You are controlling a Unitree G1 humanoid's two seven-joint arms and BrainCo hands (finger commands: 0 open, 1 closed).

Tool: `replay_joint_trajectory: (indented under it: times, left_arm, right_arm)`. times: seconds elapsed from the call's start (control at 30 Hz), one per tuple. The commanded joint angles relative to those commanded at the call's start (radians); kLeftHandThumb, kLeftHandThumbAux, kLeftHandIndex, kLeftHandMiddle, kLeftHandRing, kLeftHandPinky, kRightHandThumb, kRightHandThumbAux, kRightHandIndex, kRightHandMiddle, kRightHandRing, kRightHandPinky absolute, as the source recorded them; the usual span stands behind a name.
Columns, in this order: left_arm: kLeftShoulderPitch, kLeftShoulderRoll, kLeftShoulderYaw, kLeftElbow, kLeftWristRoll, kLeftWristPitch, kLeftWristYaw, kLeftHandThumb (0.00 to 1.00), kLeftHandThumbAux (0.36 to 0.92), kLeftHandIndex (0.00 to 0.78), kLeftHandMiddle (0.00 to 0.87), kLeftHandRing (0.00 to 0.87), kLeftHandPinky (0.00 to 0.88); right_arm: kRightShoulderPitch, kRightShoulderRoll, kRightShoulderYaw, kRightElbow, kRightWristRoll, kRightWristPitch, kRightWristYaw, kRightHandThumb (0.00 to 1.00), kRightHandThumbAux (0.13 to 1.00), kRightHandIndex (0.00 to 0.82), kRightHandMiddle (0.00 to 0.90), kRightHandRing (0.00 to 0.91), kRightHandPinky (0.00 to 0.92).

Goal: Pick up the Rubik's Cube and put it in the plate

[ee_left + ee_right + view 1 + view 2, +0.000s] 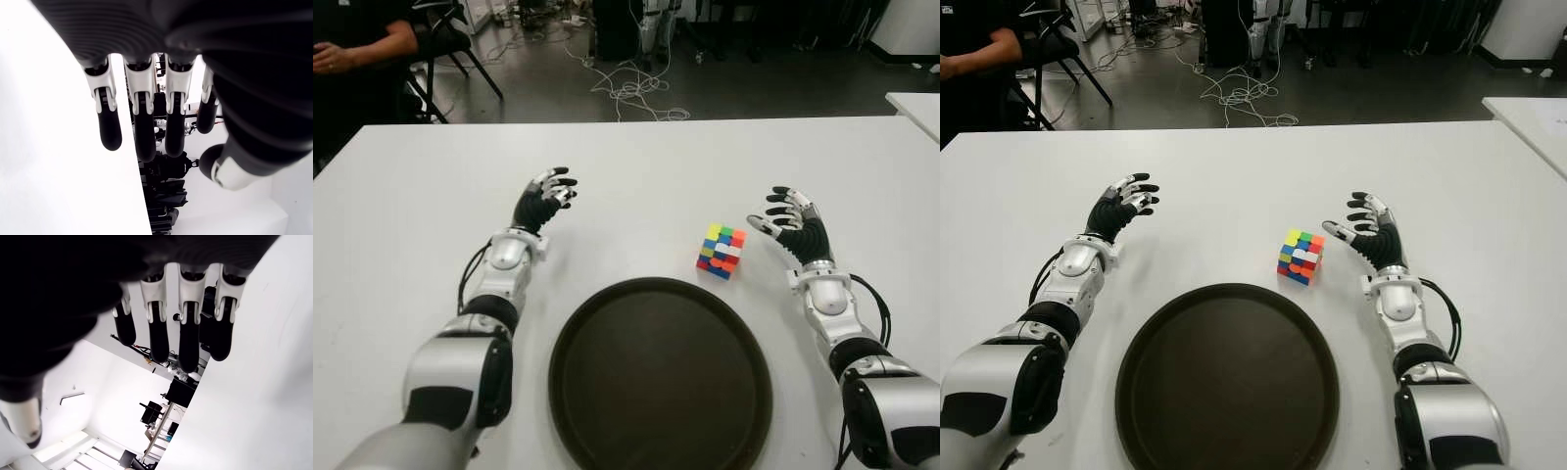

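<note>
A multicoloured Rubik's Cube [721, 251] stands on the white table [636, 176], just beyond the far right rim of a round dark plate [661, 377]. My right hand [787, 223] hovers a few centimetres to the right of the cube, fingers spread and holding nothing. Off to the left of the plate, my left hand [548, 196] is open too, well apart from the cube. In both wrist views the fingers [142, 122] hang relaxed with nothing between them.
A second white table's corner [915, 106] shows at the far right. Past the far table edge lie floor cables [626, 88], and a seated person [352, 59] is at the upper left.
</note>
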Motion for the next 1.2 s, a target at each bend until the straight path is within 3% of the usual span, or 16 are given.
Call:
replay_joint_trajectory:
  times: [1.2]
  left_arm:
    - [-0.003, -0.001, 0.001, 0.002, 0.003, 0.01, 0.014, 0.138, 0.673, 0.214, 0.305, 0.298, 0.295]
  right_arm:
    - [-0.001, 0.001, 0.012, -0.003, -0.02, 0.003, -0.038, 0.0, 0.621, 0.218, 0.293, 0.319, 0.358]
